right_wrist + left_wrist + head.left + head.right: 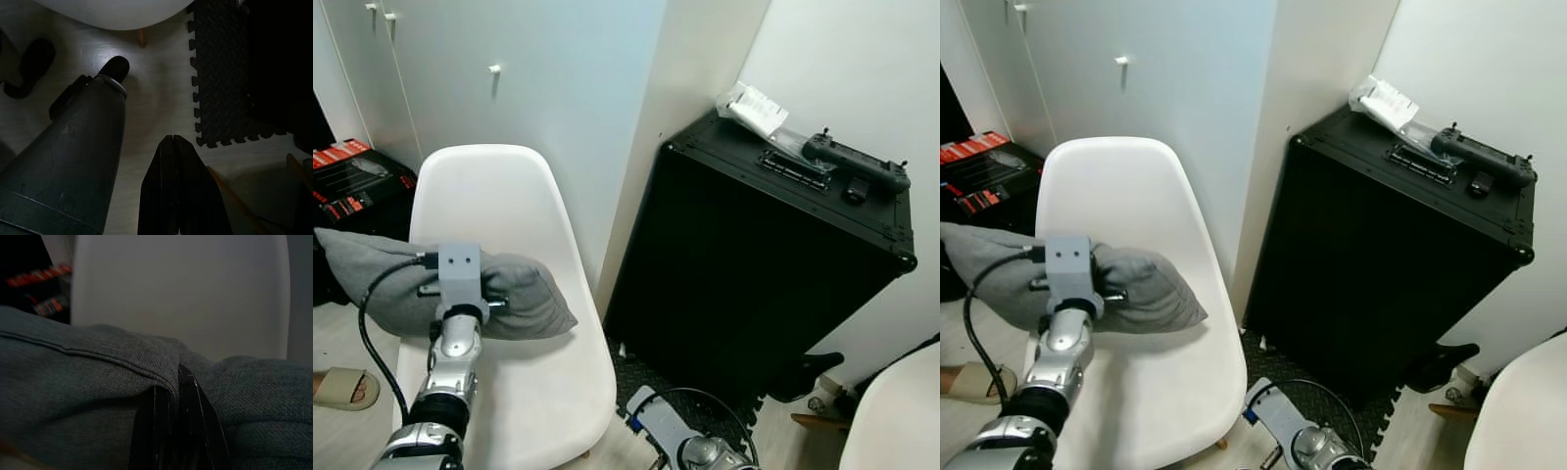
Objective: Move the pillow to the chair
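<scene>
1. Pillow (519, 294): grey fabric, held in the air over the seat of the white chair (499, 196). Its long axis runs side to side across the chair, with one end hanging out past the chair's left edge and the other end, a pointed corner, reaching toward the seat's right edge.

2. Left claw (176, 401): its two black fingers are pinched narrow on a fold of the pillow's cloth, near the seam. From the head views, the wrist block sits against the near face of the pillow, about the middle of its length, so the pillow lies straight ahead of the claw and slightly above the seat.

3. Deciding relation: most of the pillow is over the seat, but its left end overhangs. By my judgement, the coming move calls for a shift toward the chair's right edge and a lowering, so the whole length rests inside the shell before the fingers let go.

4. Right claw (178, 191): fingers pressed together, holding nothing; it hangs low over the floor beside a dark foam mat (220, 73), well apart from the pillow. The left arm is plainly the nearer one.

5. Surroundings: a black case (754, 264) stands right of the chair, against the wall.
</scene>
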Robot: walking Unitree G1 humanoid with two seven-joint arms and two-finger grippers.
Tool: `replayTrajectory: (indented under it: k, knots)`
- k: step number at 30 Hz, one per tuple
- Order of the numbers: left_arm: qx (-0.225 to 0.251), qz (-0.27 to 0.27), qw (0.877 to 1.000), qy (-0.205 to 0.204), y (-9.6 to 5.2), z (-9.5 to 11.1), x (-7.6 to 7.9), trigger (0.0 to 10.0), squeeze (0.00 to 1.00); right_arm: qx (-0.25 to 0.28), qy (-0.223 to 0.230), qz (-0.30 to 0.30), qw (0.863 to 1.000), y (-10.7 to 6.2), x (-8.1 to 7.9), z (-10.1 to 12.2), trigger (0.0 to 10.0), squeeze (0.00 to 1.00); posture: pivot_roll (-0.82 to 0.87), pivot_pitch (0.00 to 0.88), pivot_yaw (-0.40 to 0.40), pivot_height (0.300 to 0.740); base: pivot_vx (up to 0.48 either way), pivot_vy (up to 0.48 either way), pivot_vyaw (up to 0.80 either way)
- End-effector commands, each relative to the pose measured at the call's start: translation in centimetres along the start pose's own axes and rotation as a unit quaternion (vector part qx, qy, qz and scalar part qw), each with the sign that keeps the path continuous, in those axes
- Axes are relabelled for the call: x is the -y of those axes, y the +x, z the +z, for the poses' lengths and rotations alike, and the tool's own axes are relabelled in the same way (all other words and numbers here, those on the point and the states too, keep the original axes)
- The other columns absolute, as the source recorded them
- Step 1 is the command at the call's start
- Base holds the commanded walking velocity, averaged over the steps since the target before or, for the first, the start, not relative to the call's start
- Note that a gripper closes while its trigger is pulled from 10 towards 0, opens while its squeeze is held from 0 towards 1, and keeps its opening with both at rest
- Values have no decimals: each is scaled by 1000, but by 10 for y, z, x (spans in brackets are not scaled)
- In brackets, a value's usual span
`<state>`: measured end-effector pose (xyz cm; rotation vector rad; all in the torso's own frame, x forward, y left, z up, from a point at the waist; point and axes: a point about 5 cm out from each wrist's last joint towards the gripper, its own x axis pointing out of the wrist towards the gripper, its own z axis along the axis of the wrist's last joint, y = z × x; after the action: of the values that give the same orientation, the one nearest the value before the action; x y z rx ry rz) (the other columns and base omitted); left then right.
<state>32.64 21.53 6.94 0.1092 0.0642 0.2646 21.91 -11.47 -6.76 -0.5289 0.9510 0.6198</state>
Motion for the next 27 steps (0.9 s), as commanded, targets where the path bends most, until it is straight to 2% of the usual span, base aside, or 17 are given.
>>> replayTrajectory:
  k: [1, 6, 10, 18, 23, 27]
  knots:
    - [37, -10, 999, -24, 6, 16, 5, 10000, 0, -11, 3, 7, 1000, -1, -2, -10, 10000, 0, -6, 96, -158, 716, 0, 0, 0]
    - [45, -35, 997, -43, 8, 20, 10, 10000, 0, -13, 10, 15, 1000, 0, -4, -10, 10000, 0, -16, 93, -161, 716, 0, 0, 0]
    - [57, -31, 997, -32, 12, 27, 9, 10000, 0, -18, 2, 23, 1000, 0, -7, -12, 10000, 0, -21, 91, -164, 702, 0, 0, 0]
    - [77, 29, 997, -11, 24, 42, -18, 10000, 0, -20, 3, 26, 999, -1, -6, -13, 10000, 0, -31, 94, -170, 657, 0, 0, 0]
    - [76, 46, 996, -10, 25, 43, -25, 10000, 0, -19, -2, 26, 999, -1, -5, -13, 10000, 0, -35, 98, -172, 632, 0, 0, 0]
    - [81, 54, 995, -14, 26, 45, -25, 10000, 0, -8, 4, 27, 1000, -1, -5, -11, 10000, 0, -38, 100, -175, 617, 0, 0, 0]
